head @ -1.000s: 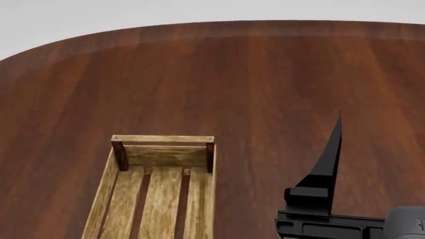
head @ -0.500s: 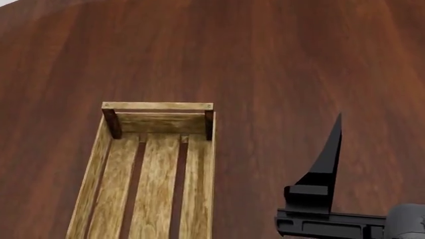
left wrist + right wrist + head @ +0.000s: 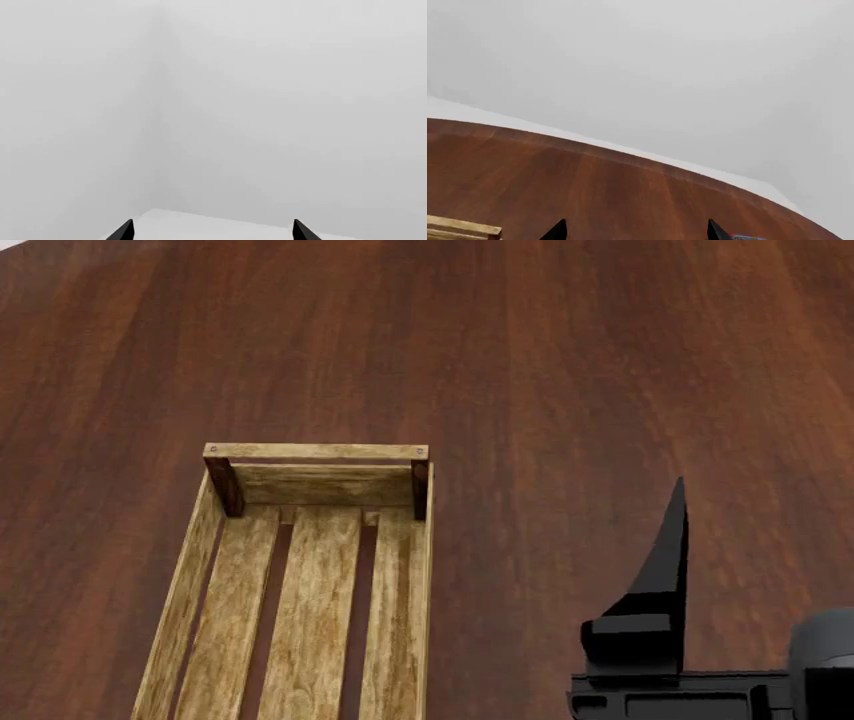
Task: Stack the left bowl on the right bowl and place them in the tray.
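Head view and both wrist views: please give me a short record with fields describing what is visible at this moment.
tray: light wooden crate, nothing inside, on the table
table: dark reddish wood
bowls: only the rim of one visible, at the bottom of the right wrist view
right end effector: open, holds nothing, above the table, right of the tray
left end effector: open, holds nothing, facing a grey wall
task progress: no bowl stacked or placed yet

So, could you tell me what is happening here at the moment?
Nothing is being handled yet. The wooden tray lies empty on the dark wooden table. The right gripper hovers open beside it over bare wood, and the left gripper is open, facing a blank wall. Only the rim of one bowl is in view.
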You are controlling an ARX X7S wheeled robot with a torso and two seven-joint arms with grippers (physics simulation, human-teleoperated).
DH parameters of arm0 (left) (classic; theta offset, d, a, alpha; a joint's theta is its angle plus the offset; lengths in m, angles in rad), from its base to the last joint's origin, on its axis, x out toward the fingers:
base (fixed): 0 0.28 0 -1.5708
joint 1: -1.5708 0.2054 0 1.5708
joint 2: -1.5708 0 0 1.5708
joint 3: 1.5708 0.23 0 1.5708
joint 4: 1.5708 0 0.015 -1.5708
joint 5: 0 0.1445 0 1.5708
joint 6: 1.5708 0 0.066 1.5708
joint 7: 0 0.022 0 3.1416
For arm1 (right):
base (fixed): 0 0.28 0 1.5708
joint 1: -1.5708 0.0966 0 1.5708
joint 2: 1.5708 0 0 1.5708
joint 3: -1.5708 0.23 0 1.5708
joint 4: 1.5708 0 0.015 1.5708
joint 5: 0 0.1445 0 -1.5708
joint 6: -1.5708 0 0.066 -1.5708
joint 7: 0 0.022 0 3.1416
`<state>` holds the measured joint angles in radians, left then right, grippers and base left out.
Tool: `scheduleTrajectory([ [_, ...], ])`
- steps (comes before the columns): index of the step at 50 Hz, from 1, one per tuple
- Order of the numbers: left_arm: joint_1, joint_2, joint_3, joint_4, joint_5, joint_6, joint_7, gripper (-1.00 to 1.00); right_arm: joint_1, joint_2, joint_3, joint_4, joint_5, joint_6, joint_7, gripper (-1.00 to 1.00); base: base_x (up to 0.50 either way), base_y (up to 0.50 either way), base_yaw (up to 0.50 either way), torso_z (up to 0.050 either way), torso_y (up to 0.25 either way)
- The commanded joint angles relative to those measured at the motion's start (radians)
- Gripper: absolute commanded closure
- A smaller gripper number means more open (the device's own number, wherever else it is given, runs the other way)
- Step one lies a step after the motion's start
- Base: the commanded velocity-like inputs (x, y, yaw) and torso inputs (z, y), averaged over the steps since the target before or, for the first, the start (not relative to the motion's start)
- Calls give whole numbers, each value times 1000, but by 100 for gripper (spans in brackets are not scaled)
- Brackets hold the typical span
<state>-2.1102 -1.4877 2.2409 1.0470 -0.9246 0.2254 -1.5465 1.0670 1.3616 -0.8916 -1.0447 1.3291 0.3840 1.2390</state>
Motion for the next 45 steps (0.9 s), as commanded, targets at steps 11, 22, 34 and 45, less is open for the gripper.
scheduleTrajectory([
  [11,-179,-83,75,0,-11,8,-7,-100,571,-18,78,160,986,556,-93,-100,0,0,0,0,0],
  [22,-166,-83,29,0,-36,7,11,-100,649,-161,-48,286,1212,693,-11,-100,0,0,0,0,0],
  [34,-123,-83,28,0,-1,24,-3,-100,565,-111,-96,309,1206,814,-114,-100,0,0,0,0,0],
  [45,-89,-83,33,0,29,36,-20,-100,450,-62,-124,309,1115,843,-199,-100,0,0,0,0,0],
])
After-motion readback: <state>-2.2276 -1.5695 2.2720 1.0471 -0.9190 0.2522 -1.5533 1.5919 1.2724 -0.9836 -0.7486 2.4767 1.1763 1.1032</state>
